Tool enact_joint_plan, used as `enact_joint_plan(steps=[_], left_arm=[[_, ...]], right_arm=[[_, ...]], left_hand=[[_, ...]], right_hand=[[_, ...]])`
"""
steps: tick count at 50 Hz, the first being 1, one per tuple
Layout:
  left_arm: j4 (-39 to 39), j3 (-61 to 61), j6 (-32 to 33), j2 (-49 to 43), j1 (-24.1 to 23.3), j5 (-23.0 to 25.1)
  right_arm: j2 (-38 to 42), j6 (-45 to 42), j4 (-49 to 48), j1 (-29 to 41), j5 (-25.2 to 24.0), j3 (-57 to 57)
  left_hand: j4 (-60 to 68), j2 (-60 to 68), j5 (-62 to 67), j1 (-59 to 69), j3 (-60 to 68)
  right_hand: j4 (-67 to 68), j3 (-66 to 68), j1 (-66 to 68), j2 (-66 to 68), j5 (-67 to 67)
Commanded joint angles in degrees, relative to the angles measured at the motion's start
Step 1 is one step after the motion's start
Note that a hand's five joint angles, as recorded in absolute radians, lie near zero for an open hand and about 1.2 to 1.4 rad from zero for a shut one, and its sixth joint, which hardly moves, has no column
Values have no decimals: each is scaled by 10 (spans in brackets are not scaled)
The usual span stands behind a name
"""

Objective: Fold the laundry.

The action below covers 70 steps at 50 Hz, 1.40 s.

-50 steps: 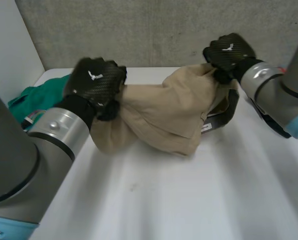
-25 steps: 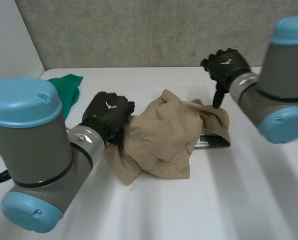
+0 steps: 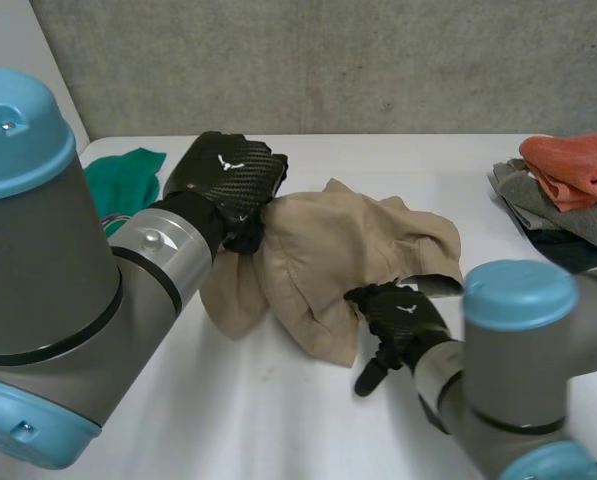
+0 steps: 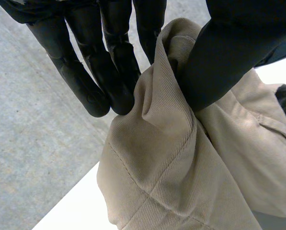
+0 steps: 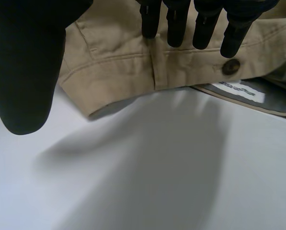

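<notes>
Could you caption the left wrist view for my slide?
Left hand pinches a fold of the tan garment between fingers and thumb.

**Covered, Cropped and Unreadable**

The left arm [image 3: 38, 280] is covering much of the green cloth [image 3: 128, 175]. The stack of clothes [image 3: 568, 190] is running off the head view's right edge. The right arm [image 3: 518, 370] is blocking the near right end of the tan trousers [image 3: 348, 250], and the left hand [image 3: 228, 180] is hiding the fold it is pinching. The print on the white label [image 5: 241, 91] is proving too small to read.
</notes>
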Motion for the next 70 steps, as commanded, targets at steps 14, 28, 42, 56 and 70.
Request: enact_joint_plan(steps=[14, 28, 42, 56, 70], left_arm=[[-3, 4, -1, -9, 5, -6], [-21, -1, -4, 4, 43, -18], [-158, -2, 66, 8, 81, 85], [-200, 209, 39, 94, 61, 80], [-112, 325, 23, 69, 48, 57]], right_arm=[[162, 48, 23, 102, 140, -197], [-1, 27, 35, -9, 113, -174], [-108, -264, 448, -202, -170, -382], [-122, -229, 364, -213, -110, -557], [-129, -169, 236, -202, -62, -548]], left_hand=[[116, 115, 139, 140, 120], [116, 115, 139, 140, 120], [116, 115, 139, 140, 120], [116, 115, 139, 140, 120], [116, 115, 139, 140, 120]], right_hand=[[271, 272, 263, 273, 260], [681, 681, 672, 682, 670], [681, 681, 672, 682, 670], [681, 681, 672, 682, 670], [681, 681, 672, 682, 670]])
